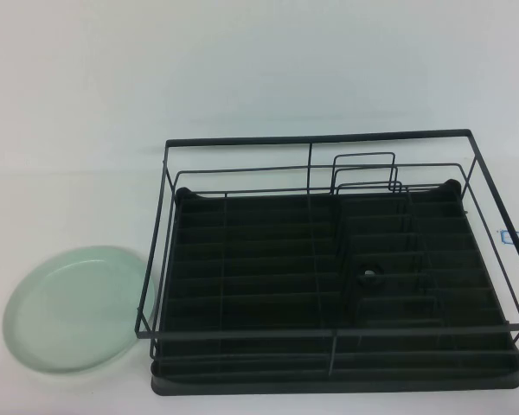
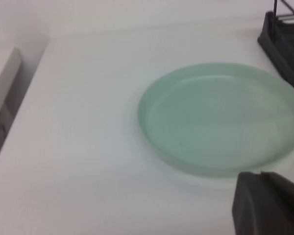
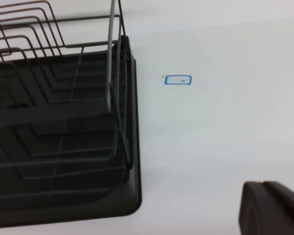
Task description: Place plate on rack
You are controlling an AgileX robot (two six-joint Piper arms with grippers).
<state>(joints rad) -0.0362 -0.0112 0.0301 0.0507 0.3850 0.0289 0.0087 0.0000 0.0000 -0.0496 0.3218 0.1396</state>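
Plate (image 1: pixel 73 309) flat on white table (image 1: pixel 259 78), just left of rack (image 1: pixel 337 277), rim near rack's left wire frame, not in it. Left gripper (image 2: pixel 269 203) above table beside plate, only dark body edge visible, holds nothing seen. Right gripper (image 3: pixel 272 208) over bare table right of rack, near small blue rectangle mark (image 3: pixel 178 80). Rack holds nothing.

From the high view, neither of my arms can be seen. In the left wrist view, only a dark corner of my left gripper (image 2: pixel 269 203) shows, cut by the edge. My right gripper (image 3: pixel 272 208) is cut the same way. The plate (image 2: pixel 220 117) runs past the border, and the rack (image 3: pixel 59 122) is also cut. The small blue-outlined mark (image 3: pixel 178 80) on the desk (image 3: pixel 220 127) is too small to read.
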